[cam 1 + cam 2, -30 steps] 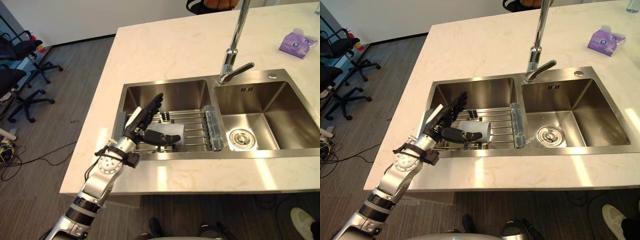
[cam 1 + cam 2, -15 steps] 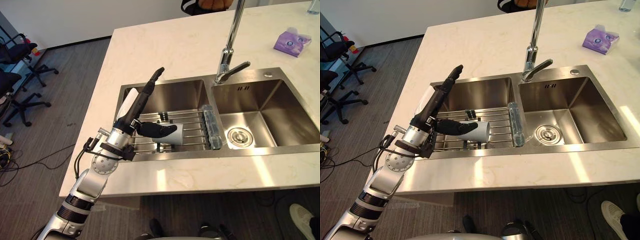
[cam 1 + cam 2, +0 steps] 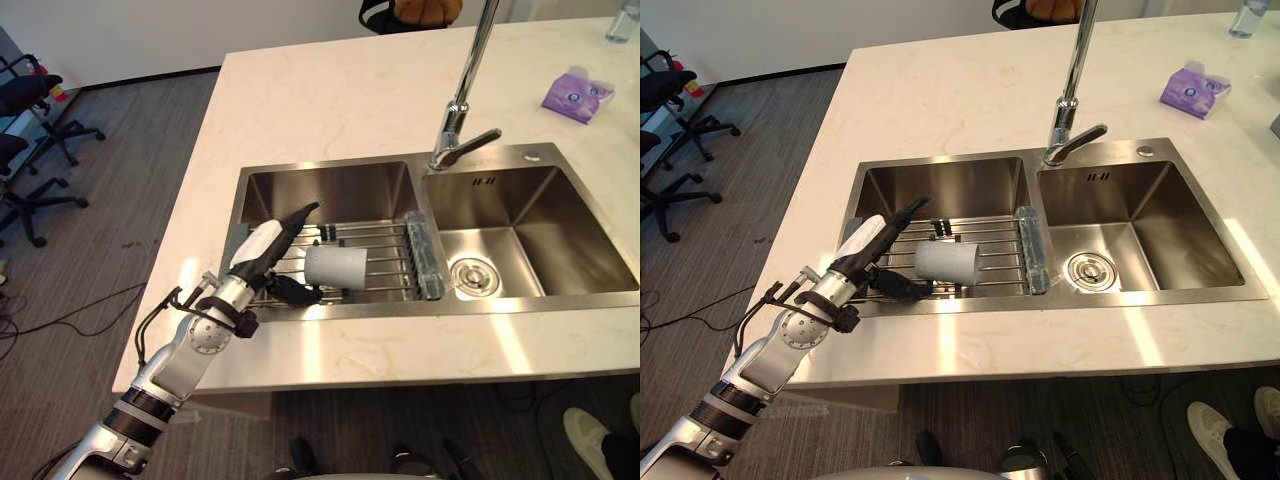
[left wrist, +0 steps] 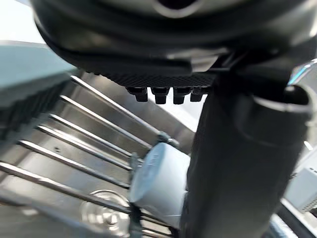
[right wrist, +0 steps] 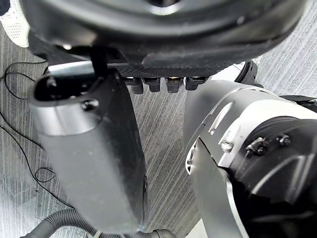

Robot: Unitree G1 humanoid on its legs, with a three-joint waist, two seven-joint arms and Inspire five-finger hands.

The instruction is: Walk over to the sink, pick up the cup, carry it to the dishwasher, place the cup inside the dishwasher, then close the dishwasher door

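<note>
A pale cup [image 3: 335,267] lies on its side on the wire rack [image 3: 385,240] across the left basin of the steel sink [image 3: 330,168]. Its closed base points towards my left hand [image 3: 264,250]. That hand is open just left of the cup, with straight fingers slanting over the basin's near left corner. Its thumb [image 3: 297,293] reaches under the cup's near side. In the left wrist view the cup [image 4: 159,179] lies past the thumb [image 4: 237,163] on the rack bars, with a gap between cup and fingers. My right hand [image 5: 94,148] hangs open over the floor.
A tall faucet [image 3: 462,100] stands behind the divider, and the right basin has a drain [image 3: 474,276]. A rolled clear mat [image 3: 425,255] lies at the rack's right end. A purple packet [image 3: 574,95] sits on the counter at the far right. Office chairs [image 3: 30,100] stand left. A person's shoe [image 3: 590,440] is at lower right.
My left hand has come down from a raised, upright pose to lie low over the rack beside the cup. Its thumb has slipped from across the cup to below it. The camera shifted slightly.
</note>
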